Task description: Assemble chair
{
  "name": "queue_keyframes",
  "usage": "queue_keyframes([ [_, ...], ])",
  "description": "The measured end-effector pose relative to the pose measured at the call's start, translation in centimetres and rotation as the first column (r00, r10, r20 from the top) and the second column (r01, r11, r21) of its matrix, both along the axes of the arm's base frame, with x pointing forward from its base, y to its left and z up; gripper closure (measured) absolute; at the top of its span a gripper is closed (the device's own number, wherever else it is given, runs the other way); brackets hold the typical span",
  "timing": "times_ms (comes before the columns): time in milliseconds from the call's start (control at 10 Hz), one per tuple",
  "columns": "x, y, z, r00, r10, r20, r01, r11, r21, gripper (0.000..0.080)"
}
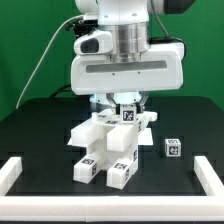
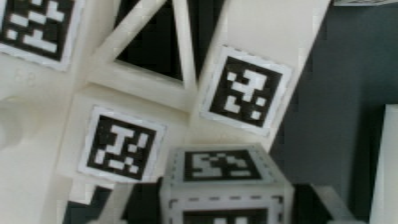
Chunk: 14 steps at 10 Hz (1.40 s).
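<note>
The chair stands as a cluster of white blocky parts with black-and-white tags in the middle of the black table. My gripper has come down from above around a separate tagged cube on top of it, and the dark fingers flank that tagged piece. They press on it. The wrist view is filled with the chair up close. It shows white bars, a tagged panel and a tagged cube-shaped piece; the dark fingertips show on both sides of the cube. A loose tagged cube lies apart, toward the exterior view's right.
Plain white border rails edge the table at the exterior view's front left and front right. A cable hangs from the arm on the left. The arm's wide white body hangs low over the chair.
</note>
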<state>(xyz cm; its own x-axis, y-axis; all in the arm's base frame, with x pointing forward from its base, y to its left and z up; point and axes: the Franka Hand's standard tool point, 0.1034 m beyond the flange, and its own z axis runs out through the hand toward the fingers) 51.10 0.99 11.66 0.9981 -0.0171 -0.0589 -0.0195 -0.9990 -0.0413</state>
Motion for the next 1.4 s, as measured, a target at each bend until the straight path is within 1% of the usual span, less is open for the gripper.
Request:
queue_keyframes([
  [500, 0.0, 0.0, 0.0, 1.0, -0.001, 0.0, 0.001, 1.0, 0.0, 0.0515],
  [700, 0.0, 0.01, 0.0, 0.999, -0.034, -0.001, 0.034, 0.999, -0.002, 0.0515],
  [800, 0.0, 0.02, 0.0, 0.997, -0.083, -0.003, 0.083, 0.997, -0.004, 0.0515],
  [900, 0.0, 0.09, -0.01, 0.979, -0.202, -0.008, 0.201, 0.979, -0.01, 0.0515],
  [1000, 0.0, 0.1, -0.01, 0.965, -0.262, -0.009, 0.262, 0.965, -0.014, 0.0515],
  [1100, 0.0, 0.16, -0.02, 0.924, -0.383, -0.013, 0.383, 0.924, -0.023, 0.0515],
  [1300, 0.0, 0.25, -0.02, 0.844, -0.536, -0.016, 0.535, 0.844, -0.034, 0.0515],
  [1400, 0.0, 0.29, -0.02, 0.786, -0.618, -0.017, 0.617, 0.786, -0.041, 0.0515],
])
